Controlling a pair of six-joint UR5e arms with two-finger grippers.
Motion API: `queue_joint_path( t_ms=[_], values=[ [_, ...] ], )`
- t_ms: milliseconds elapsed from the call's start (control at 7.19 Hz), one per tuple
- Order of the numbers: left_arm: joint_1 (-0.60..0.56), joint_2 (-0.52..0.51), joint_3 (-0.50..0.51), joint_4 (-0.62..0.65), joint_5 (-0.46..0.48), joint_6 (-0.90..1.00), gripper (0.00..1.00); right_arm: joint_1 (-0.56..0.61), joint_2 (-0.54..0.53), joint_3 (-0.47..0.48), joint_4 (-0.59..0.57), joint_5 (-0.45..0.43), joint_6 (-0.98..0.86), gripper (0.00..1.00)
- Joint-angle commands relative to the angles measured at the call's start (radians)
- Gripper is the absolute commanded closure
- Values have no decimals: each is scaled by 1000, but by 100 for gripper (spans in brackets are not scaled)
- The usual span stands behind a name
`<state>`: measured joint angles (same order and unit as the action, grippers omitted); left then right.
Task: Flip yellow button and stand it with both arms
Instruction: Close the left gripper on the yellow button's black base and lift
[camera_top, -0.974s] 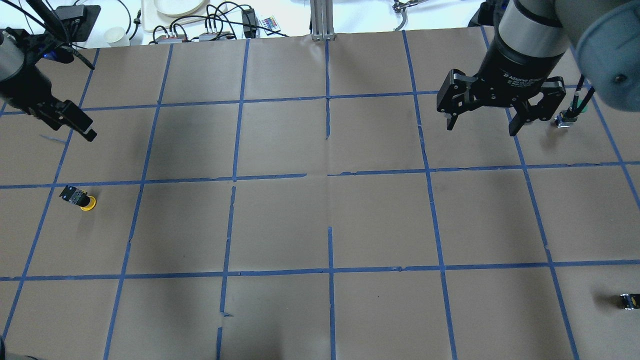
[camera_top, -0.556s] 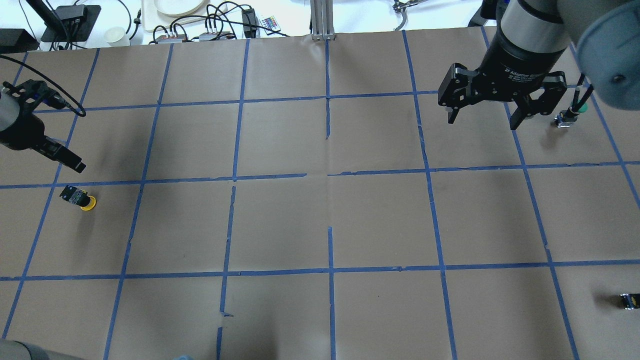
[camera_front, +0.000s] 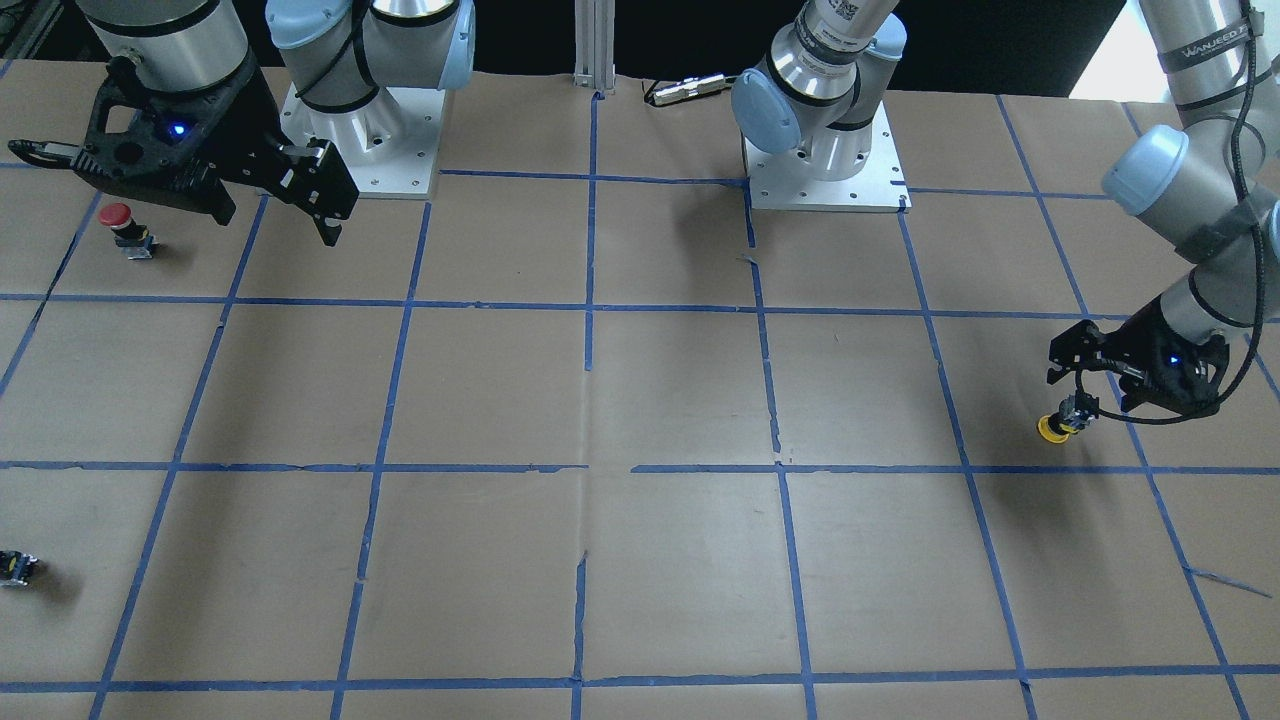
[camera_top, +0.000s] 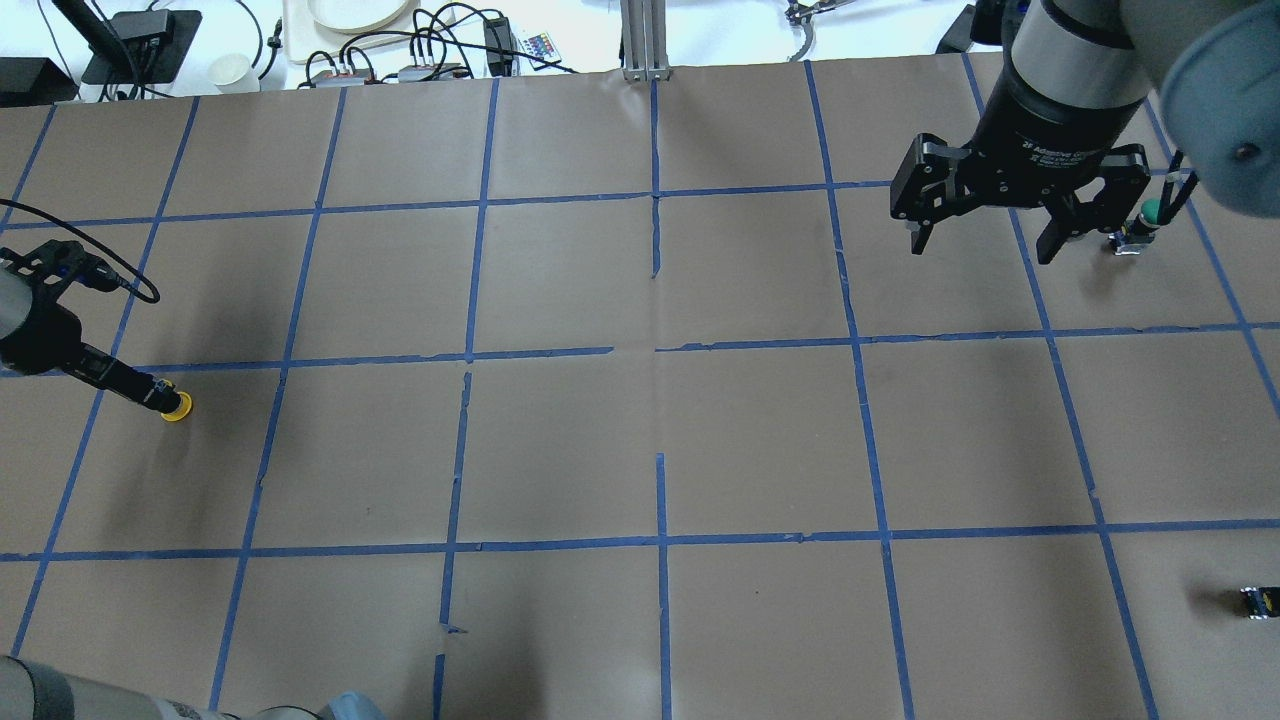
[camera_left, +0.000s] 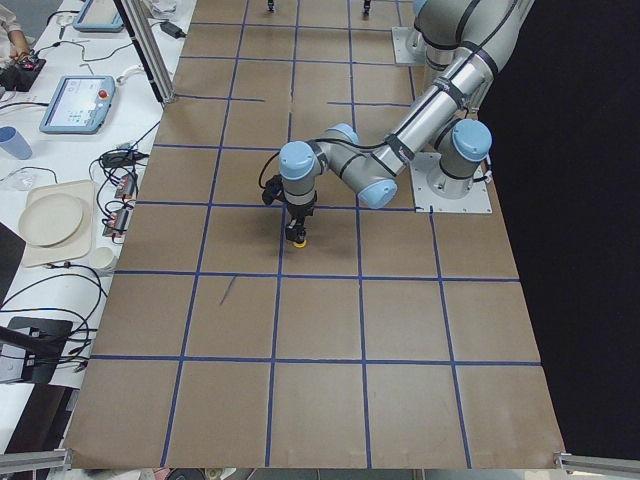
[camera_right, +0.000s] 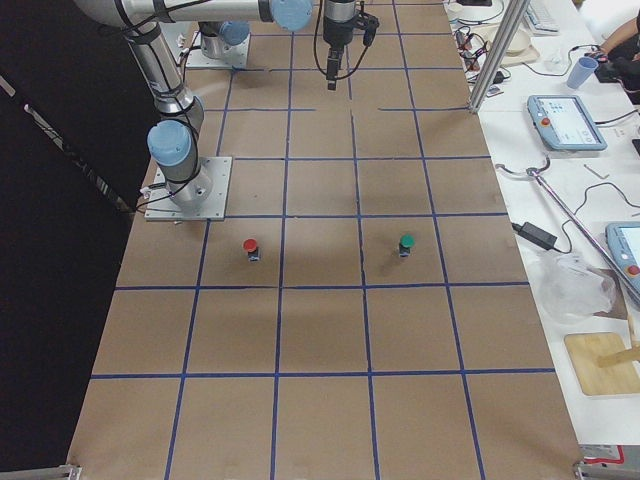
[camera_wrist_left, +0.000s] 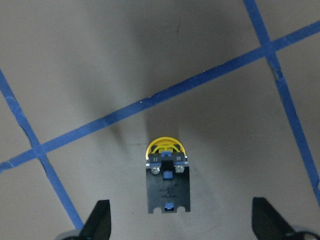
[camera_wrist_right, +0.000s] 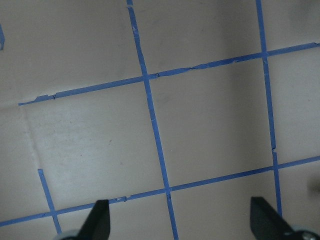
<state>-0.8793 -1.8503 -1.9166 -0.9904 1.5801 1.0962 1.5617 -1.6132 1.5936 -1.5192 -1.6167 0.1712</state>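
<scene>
The yellow button (camera_top: 176, 409) lies on its side on the brown paper at the table's left, yellow cap pointing away from my left gripper (camera_top: 142, 389). In the left wrist view the cap (camera_wrist_left: 164, 147) and the black body (camera_wrist_left: 168, 192) sit between the fingertips (camera_wrist_left: 100, 220), which stand wide apart and do not touch it. The button (camera_front: 1050, 428) and left gripper (camera_front: 1076, 398) also show in the front view, and the button (camera_left: 298, 238) in the left side view. My right gripper (camera_top: 983, 250) is open and empty, high over the far right.
A green-capped button (camera_top: 1150, 214) stands just right of the right gripper. A red-capped button (camera_front: 120, 224) stands near the right arm's base. Its black body shows at the near right edge. Cables and trays lie beyond the far edge.
My left gripper has come down and toward the near side until its open fingers are above the yellow button's body. My right gripper has shifted slightly right. The button has not moved.
</scene>
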Motion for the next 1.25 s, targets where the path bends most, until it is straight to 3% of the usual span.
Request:
queue_joint_path(
  t_ms=[0,1113],
  values=[
    [7,-47,5,16,1,10,1,1,-2,0,8,8,-4,0],
    [-4,-29,-1,16,1,14,29,-8,1,-9,33,9,-10,0]
  ],
)
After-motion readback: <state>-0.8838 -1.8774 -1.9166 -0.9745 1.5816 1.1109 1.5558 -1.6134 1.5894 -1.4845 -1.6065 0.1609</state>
